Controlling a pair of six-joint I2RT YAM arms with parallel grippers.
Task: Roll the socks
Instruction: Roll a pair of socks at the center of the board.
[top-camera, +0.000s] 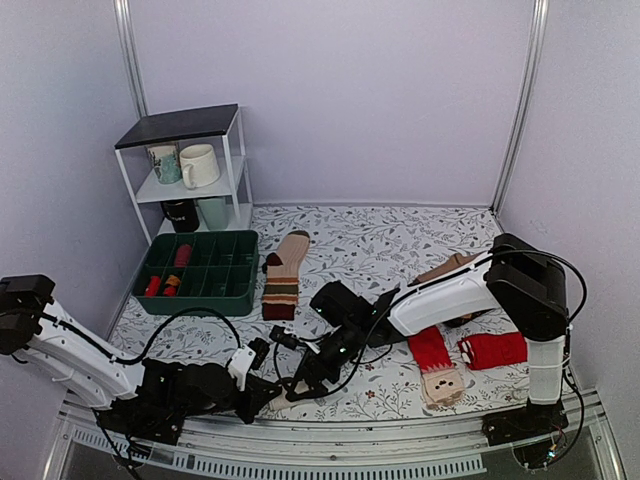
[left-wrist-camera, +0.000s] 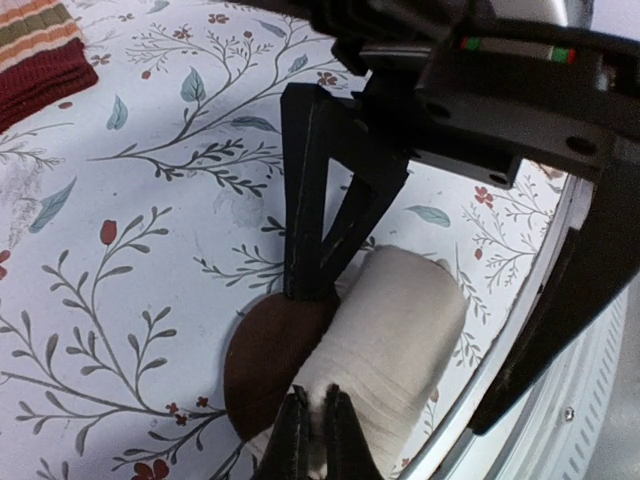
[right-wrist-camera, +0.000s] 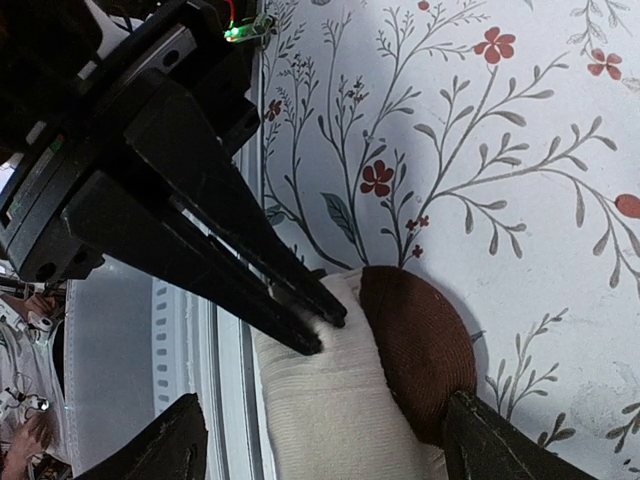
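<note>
The socks (left-wrist-camera: 400, 330) lie as one cream-white roll with a dark brown end (left-wrist-camera: 265, 370), close to the table's near edge. My left gripper (left-wrist-camera: 317, 398) is shut, pinching a fold of the cream fabric on the roll's side. In the right wrist view the same roll (right-wrist-camera: 330, 420) shows its brown end (right-wrist-camera: 420, 345). There the left gripper's fingers (right-wrist-camera: 300, 315) bite into the cloth, and my right gripper (right-wrist-camera: 322, 410) stands open, its fingers wide on either side of the roll. In the top view both grippers (top-camera: 262, 392) (top-camera: 305, 375) meet at the front and hide the roll.
A tan striped sock (top-camera: 284, 275) lies mid-table beside a green compartment tray (top-camera: 200, 295). Red socks (top-camera: 493, 350) lie at the right under the right arm. A white shelf with mugs (top-camera: 190, 165) stands at the back left. The metal table rail (left-wrist-camera: 560, 400) runs just beside the roll.
</note>
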